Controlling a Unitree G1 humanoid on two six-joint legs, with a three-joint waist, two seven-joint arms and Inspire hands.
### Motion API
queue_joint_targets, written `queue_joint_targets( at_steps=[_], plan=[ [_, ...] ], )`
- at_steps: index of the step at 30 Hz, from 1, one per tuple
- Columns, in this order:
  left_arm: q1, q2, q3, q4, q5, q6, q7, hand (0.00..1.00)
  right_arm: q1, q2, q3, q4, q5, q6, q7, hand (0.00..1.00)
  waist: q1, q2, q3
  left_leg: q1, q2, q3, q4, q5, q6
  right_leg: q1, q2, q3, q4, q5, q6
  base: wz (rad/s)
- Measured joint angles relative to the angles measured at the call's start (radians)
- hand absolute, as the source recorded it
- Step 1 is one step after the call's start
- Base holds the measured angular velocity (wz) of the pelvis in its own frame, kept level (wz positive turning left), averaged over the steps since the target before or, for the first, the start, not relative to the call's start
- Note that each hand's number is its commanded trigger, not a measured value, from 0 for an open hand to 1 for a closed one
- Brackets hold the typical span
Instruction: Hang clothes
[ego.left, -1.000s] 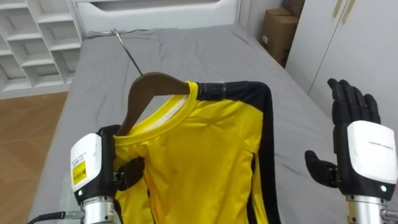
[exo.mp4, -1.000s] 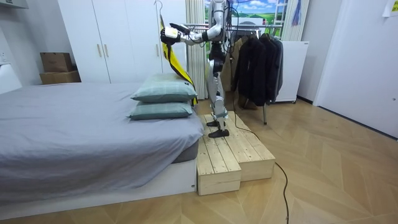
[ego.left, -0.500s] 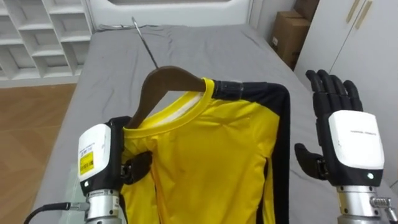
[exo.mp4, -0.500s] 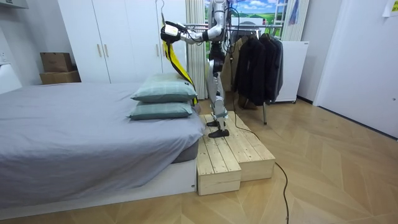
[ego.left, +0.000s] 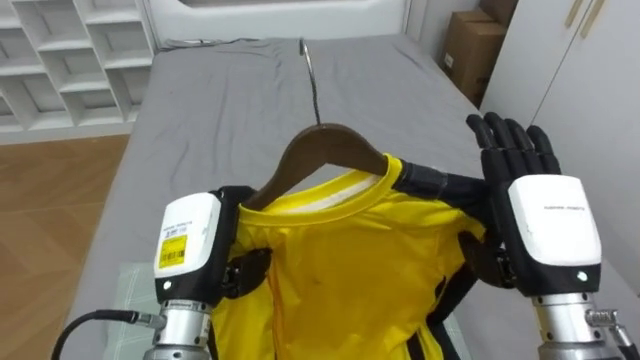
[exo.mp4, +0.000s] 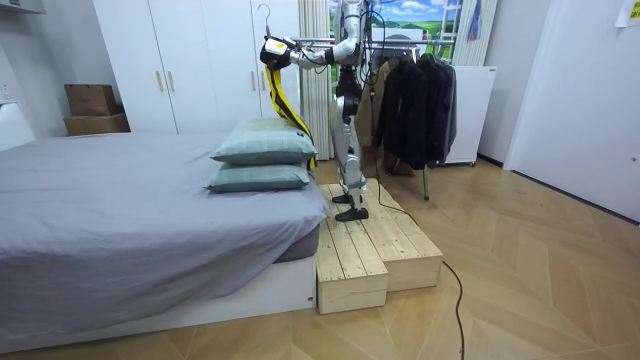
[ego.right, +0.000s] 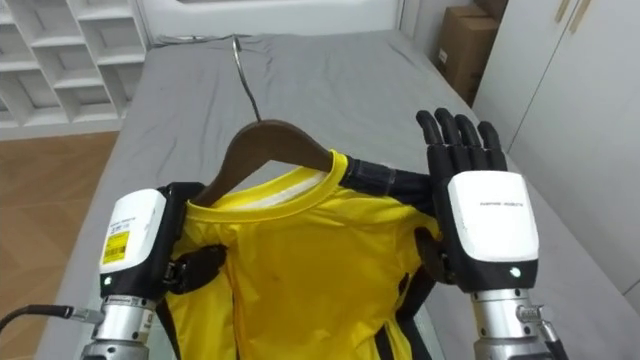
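Carrying step judged in hand: yellow shirt (ego.left: 340, 270) on wooden hanger (ego.left: 322, 150) is clamped by left hand (ego.left: 190, 250). Right hand (ego.left: 540, 230) is laid flat, fingers straight, against the opposite shoulder. Next, hook is to be raised and hung.

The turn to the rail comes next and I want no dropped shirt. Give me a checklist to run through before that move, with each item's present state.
1. Shirt seated on hanger: ok. The collar sits round the hanger's neck.
2. Left robot hand hold: ok. It is curled on the shirt's shoulder.
3. Right robot hand hold: not ok. Its fingers are straight, laid against the other shoulder.
4. Hook free: ok. It stands clear above the bed.
5. Space on the rail: cannot tell. Dark clothes hang there, behind the robot.
6. Footing: ok. The robot stands upright on the wooden platform beside the bed.
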Motion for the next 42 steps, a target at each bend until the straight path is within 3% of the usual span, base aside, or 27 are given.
queue_joint_targets(
  at_steps=[26, 32, 42],
  plan=[
    [0.001, 0.032, -0.038, -0.006, 0.009, -0.004, -0.08, 1.0, 0.001, -0.003, 0.06, 0.047, 0.025, 0.002, 0.022, 0.0, 0.0, 0.008, -0.009, -0.005, -0.001, 0.0, 0.016, 0.0, 0.0, 0.002, -0.001, -0.003, 0.006, 0.0, 0.0, 0.0],
    [0.001, 0.032, -0.038, -0.007, 0.013, -0.004, -0.087, 1.0, 0.001, -0.023, 0.088, 0.058, 0.051, 0.001, 0.043, 0.0, 0.008, 0.008, -0.009, -0.006, 0.0, -0.001, 0.02, 0.0, 0.0, 0.001, -0.002, -0.003, 0.01, 0.0, 0.0, 0.0],
    [0.001, 0.032, -0.036, -0.01, 0.108, -0.006, -0.088, 1.0, -0.019, -0.021, 0.091, 0.141, 0.028, 0.001, 0.054, 0.0, 0.026, 0.007, -0.0086, -0.018, -0.002, -0.023, 0.022, 0.0, 0.0, 0.002, -0.002, -0.021, 0.001, 0.001, -0.001, 0.06]
  ],
)
